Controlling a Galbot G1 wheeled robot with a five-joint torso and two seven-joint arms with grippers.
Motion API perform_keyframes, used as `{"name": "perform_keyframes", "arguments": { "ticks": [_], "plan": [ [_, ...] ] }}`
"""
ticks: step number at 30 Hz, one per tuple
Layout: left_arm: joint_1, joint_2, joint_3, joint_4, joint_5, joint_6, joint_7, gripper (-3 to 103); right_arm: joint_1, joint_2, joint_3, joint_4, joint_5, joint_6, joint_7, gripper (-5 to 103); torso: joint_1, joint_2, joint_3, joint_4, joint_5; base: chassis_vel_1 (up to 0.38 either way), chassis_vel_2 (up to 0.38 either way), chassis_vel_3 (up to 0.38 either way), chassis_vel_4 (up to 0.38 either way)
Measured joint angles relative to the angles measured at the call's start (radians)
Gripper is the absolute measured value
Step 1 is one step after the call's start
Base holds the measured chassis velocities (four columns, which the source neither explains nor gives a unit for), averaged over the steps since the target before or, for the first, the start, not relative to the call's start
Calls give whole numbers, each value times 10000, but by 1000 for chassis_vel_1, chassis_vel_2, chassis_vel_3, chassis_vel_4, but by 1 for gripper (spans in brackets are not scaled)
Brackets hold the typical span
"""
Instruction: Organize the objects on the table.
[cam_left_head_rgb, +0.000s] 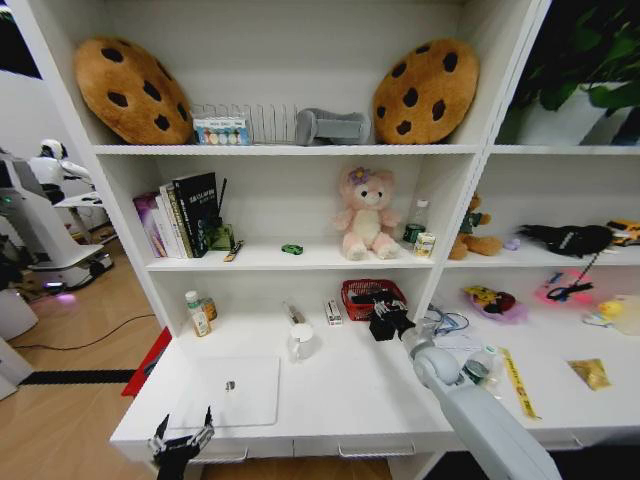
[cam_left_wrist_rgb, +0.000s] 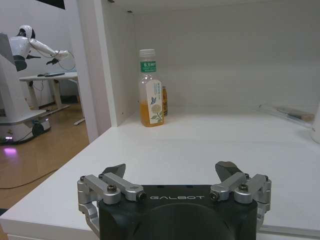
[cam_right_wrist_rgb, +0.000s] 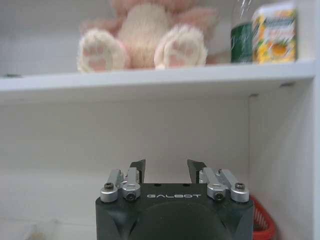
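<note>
flat silver laptop (cam_left_head_rgb: 226, 391) lies at 8 o'clock on the smooth white worktop (cam_left_head_rgb: 350, 395). right gripper (cam_left_head_rgb: 388, 322) hovers by the red mesh basket (cam_left_head_rgb: 372, 296), fingers parted, empty; left gripper (cam_left_head_rgb: 181, 441) wide, empty, at worktop's front edge.

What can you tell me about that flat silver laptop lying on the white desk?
The flat silver laptop is a thin slab with rounded corners and a pale, matte, metal-looking lid bearing a small dark logo at its middle. It is closed and lies flat on the long white desk top, towards the front left, touching nothing else. A white mug stands apart behind its far right corner. The robot's left gripper, fingers open, hovers at the desk's front edge just ahead of it.
</note>
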Motion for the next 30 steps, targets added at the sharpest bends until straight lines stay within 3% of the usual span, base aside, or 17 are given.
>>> {"name": "perform_keyframes", "arguments": {
  "ticks": [2, 6, 12, 20, 22, 28, 30],
  "plan": [
    [-6, -3, 27, 7, 22, -10, 0, 98, -387, -39, 327, 401, -53, -15, 67, 48, 0, 0, 0, 1, -1, 0, 0, 0, 0],
    [-115, -151, 202, 47, 97, -22, -3, 98, -2572, 15, 1664, 1772, -820, -324, 429, 57, 0, 0, 0, -4, 1, 0, 0, 0, 0],
    [-205, -198, 311, 59, 124, -89, 4, 98, -4227, 72, 2819, 2560, -428, -954, 730, 65, 0, 0, -1, -1, 2, 0, 0, 0, 0],
    [-222, -256, 396, 55, 134, -156, 2, 98, -5004, 42, 3591, 2490, -67, -1460, 649, 68, 0, 0, 0, 0, 1, 0, 0, 0, 0],
    [-260, -262, 427, 54, 132, -176, 3, 98, -5134, -4, 3688, 2402, 514, -1948, 727, 62, -1, 0, 0, -2, 1, 0, 0, 0, 0],
    [-315, -364, 549, -3, 127, -177, 2, 98, -4752, -134, 3346, 1686, 839, -2224, 836, 58, 1, 0, 1, 0, 3, 0, 0, 0, 0],
    [-312, -451, 555, -21, 135, -177, 2, 98, -4449, -232, 3102, 1488, 1622, -2759, 1195, 57, 2, -2, 1, 1, 1, 0, 0, 0, 0]
  ]
}}
